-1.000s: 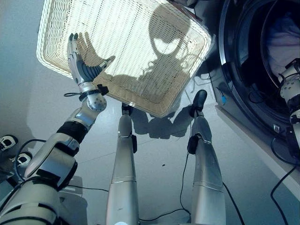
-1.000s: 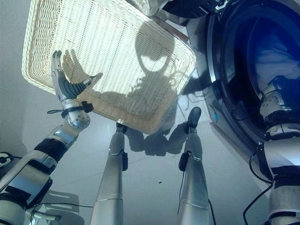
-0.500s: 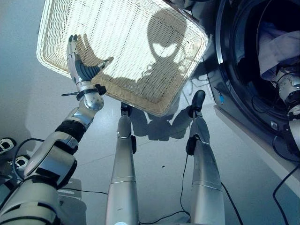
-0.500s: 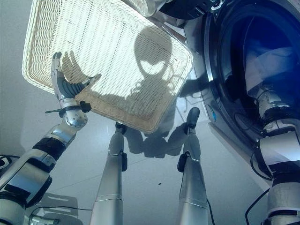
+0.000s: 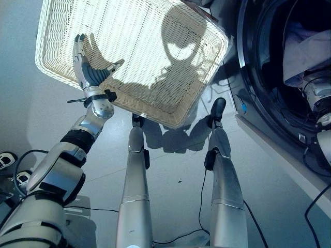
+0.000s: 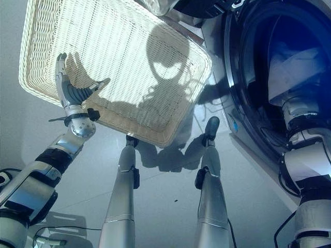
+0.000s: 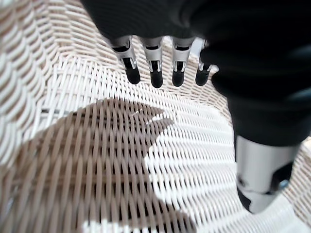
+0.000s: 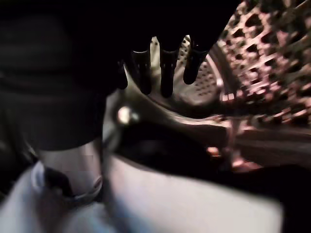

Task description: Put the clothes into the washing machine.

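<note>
The white wicker basket (image 5: pixel 150 46) lies on the floor with nothing in it. My left hand (image 5: pixel 87 72) hovers open over its near rim, fingers (image 7: pixel 155 73) straight and the thumb (image 7: pixel 262 179) spread above the weave. At the right the washing machine (image 5: pixel 248 77) stands with its dark drum open. Pale clothes (image 5: pixel 305 51) lie inside it, by my right hand. Inside the drum, my right hand (image 8: pixel 164 68) points straight fingers at the perforated drum wall (image 8: pixel 272 58), and pale cloth (image 8: pixel 184 204) lies beneath the hand, not gripped.
The machine's lower front edge (image 5: pixel 269 150) runs diagonally along the right side of the floor. Small dark objects (image 5: pixel 8 157) sit on the floor at the far left.
The pale cloth in the drum still lies by my right hand. My left hand stays open over the basket.
</note>
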Controlling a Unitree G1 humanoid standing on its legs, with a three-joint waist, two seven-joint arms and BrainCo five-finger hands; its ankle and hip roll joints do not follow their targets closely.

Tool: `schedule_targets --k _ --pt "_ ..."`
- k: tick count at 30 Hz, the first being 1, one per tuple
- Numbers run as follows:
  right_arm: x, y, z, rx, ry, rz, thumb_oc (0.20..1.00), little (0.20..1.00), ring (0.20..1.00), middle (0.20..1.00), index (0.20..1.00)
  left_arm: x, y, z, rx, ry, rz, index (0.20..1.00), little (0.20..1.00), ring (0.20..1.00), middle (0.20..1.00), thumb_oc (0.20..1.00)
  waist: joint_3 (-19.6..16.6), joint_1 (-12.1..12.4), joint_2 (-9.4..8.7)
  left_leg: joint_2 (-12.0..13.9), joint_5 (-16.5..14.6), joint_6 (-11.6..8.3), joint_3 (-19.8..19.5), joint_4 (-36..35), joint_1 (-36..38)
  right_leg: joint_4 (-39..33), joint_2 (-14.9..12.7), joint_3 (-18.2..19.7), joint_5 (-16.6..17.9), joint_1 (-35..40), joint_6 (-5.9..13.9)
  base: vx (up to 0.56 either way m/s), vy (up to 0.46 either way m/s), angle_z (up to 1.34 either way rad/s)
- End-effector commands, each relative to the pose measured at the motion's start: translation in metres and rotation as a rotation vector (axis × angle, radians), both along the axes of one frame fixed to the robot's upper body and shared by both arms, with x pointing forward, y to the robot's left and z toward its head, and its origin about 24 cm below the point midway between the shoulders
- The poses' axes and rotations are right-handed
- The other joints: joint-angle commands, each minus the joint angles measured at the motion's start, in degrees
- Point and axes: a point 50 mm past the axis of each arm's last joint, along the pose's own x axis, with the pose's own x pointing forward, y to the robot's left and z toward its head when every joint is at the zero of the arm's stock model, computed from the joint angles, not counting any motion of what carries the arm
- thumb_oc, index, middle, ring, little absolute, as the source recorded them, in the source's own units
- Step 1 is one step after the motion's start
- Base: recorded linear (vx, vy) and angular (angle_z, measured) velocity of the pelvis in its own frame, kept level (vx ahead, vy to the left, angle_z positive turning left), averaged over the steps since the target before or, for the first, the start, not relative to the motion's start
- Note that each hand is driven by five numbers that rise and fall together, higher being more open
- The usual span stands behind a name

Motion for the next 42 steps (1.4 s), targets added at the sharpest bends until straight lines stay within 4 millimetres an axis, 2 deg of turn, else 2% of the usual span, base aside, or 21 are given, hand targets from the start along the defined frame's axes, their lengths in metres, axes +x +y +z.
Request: schedule_targets --k 1,8,10,14,16,18,19,20,22,26,29,34,42 --pt "-0.023 -0.011 0.026 -0.087 -0.212 -0.108 1.000 1.000 1.000 1.000 1.000 -0.005 0.002 0.007 -0.057 -0.082 -0.007 1.000 1.000 1.000 1.000 1.000 -0.31 -0.44 2.21 -3.53 -2.64 5.07 1.11 -1.91 2.15 4.15 2.68 -1.74 -4.36 1.35 3.67 0.00 0.035 -0.01" --pt "-0.027 0.002 0.032 -0.124 -0.401 -0.113 1.000 1.000 1.000 1.000 1.000 -0.006 -0.005 0.003 -0.067 -0.098 -0.012 1.000 1.000 1.000 1.000 1.000 -0.31 -1.02 2.47 -3.72 -2.96 5.03 1.53 -1.75 1.74 4.18 2.69 -1.22 -4.73 0.78 3.63 0.00 0.000 0.00" --pt "-0.028 0.009 0.038 -0.199 -0.409 -0.110 1.000 1.000 1.000 1.000 1.000 -0.006 -0.005 0.004 -0.065 -0.101 -0.012 1.000 1.000 1.000 1.000 1.000 -0.31 -1.13 2.42 -3.80 -2.85 5.06 1.61 -1.93 1.62 4.11 2.72 -1.18 -4.64 0.65 3.66 0.00 0.000 0.00" --pt "-0.019 0.039 0.058 -0.418 -0.259 -0.039 1.000 1.000 1.000 1.000 1.000 -0.007 -0.004 0.006 -0.072 -0.105 -0.008 1.000 1.000 1.000 1.000 1.000 -0.31 -1.51 2.13 -3.86 -2.58 4.94 1.73 -1.92 1.42 4.17 2.73 -1.06 -4.44 0.38 3.72 0.00 0.000 0.00" --pt "-0.014 0.047 0.059 -0.461 -0.175 -0.001 1.000 1.000 1.000 1.000 1.000 -0.008 -0.004 0.007 -0.075 -0.107 -0.011 1.000 1.000 1.000 1.000 1.000 -0.31 -1.62 2.03 -3.78 -2.59 4.91 1.75 -1.43 1.09 4.63 2.76 -0.93 -4.63 -0.05 3.58 0.00 0.000 0.00" --pt "-0.010 0.046 0.056 -0.463 -0.110 0.025 1.000 1.000 1.000 1.000 1.000 -0.008 -0.003 0.006 -0.073 -0.104 -0.012 1.000 1.000 1.000 1.000 1.000 -0.31 -1.63 1.97 -3.74 -2.55 4.87 1.81 -1.21 0.98 4.86 2.78 -0.91 -4.74 -0.13 3.51 0.00 0.000 0.00" --pt "0.002 0.040 0.044 -0.417 0.064 0.096 1.000 1.000 1.000 1.000 1.000 -0.007 -0.005 0.008 -0.067 -0.105 -0.015 1.000 1.000 1.000 1.000 1.000 -0.31 -1.60 1.83 -3.74 -2.41 4.81 1.91 -0.97 0.75 4.96 2.76 -0.96 -4.69 -0.29 3.41 0.00 0.000 0.00" --pt "0.002 0.040 0.044 -0.413 0.072 0.100 1.000 1.000 1.000 1.000 1.000 -0.007 -0.005 0.008 -0.067 -0.105 -0.015 1.000 1.000 1.000 1.000 1.000 -0.31 -1.60 1.86 -3.75 -2.39 4.81 1.91 -0.98 0.74 4.94 2.75 -0.98 -4.68 -0.30 3.41 0.00 0.000 0.00" --pt "0.009 0.030 0.029 -0.372 0.213 0.106 1.000 1.000 1.000 1.000 1.000 -0.006 -0.006 0.013 -0.054 -0.110 -0.018 1.000 1.000 1.000 1.000 1.000 -0.31 -1.28 1.84 -3.63 -2.34 4.94 1.90 -1.01 0.52 4.99 2.70 -1.33 -4.60 -0.45 3.30 -0.01 -0.040 -0.01" --pt "0.009 0.025 0.030 -0.357 0.226 0.071 1.000 1.000 1.000 1.000 1.000 -0.005 -0.005 0.018 -0.044 -0.117 -0.017 1.000 1.000 1.000 1.000 1.000 -0.31 -0.90 1.95 -3.60 -2.25 5.04 1.75 -1.23 0.27 4.82 2.67 -1.77 -4.31 -0.57 3.29 0.00 -0.033 0.00" --pt "0.008 0.030 0.038 -0.411 0.186 0.048 1.000 1.000 1.000 1.000 1.000 -0.005 -0.004 0.019 -0.042 -0.122 -0.016 1.000 1.000 1.000 1.000 1.000 -0.31 -0.72 2.03 -3.70 -2.14 5.13 1.70 -1.44 0.17 4.84 2.61 -2.01 -4.11 -0.64 3.45 0.00 -0.012 0.00" --pt "0.010 0.053 0.050 -0.616 0.203 0.080 1.000 1.000 1.000 1.000 1.000 -0.006 -0.005 0.016 -0.045 -0.119 -0.017 1.000 1.000 1.000 1.000 1.000 -0.31 -1.19 1.72 -3.71 -2.13 5.24 2.12 -1.38 0.27 5.20 2.61 -1.99 -4.18 -0.75 3.68 0.00 0.000 0.00" --pt "0.018 0.091 0.038 -0.851 0.251 0.189 1.000 1.000 1.000 1.000 1.000 -0.007 -0.015 0.012 -0.041 -0.128 -0.022 1.000 1.000 1.000 1.000 1.000 -0.31 -2.03 1.70 -3.91 -2.20 5.25 2.54 -1.20 -0.17 5.58 2.79 -1.33 -4.53 -1.55 3.69 0.00 0.000 0.00"
